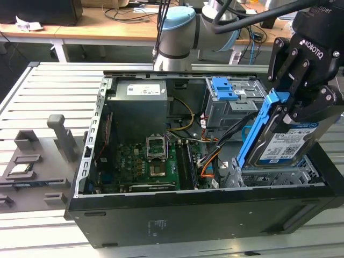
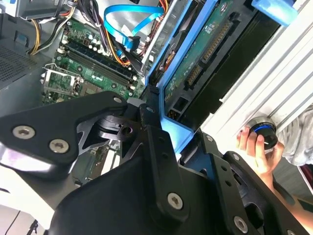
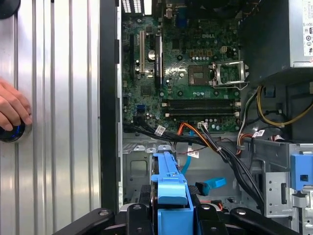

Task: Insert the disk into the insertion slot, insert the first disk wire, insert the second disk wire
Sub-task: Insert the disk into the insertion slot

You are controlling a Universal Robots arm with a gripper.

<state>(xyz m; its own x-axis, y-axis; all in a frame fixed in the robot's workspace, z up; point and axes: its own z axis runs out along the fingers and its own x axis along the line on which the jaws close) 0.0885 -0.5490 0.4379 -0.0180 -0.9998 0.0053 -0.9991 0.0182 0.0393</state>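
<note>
While I watched the exterior view, the gripper was closed on the disk, its black fingers pinching the upper end of the blue carrier. The disk hung steeply tilted below the fingers, label toward the camera. Its lower end was at the top of the insertion slot, in the corner of the open computer case on the exterior view's right. The first disk wire lay loose between the motherboard and the slot. The taller cage stood just behind.

In the second wrist view, the disk showed its green underside and blue frame, and the gripper's linkage clamped the frame's near end. The second disk wire looped beyond it. A hand held a knob beside the case.

In the first wrist view, the disk sat carrier-end between the fingers, directly over the insertion slot. The first disk wire and second disk wire lay apart from the disk, the latter's plug end free.
</note>
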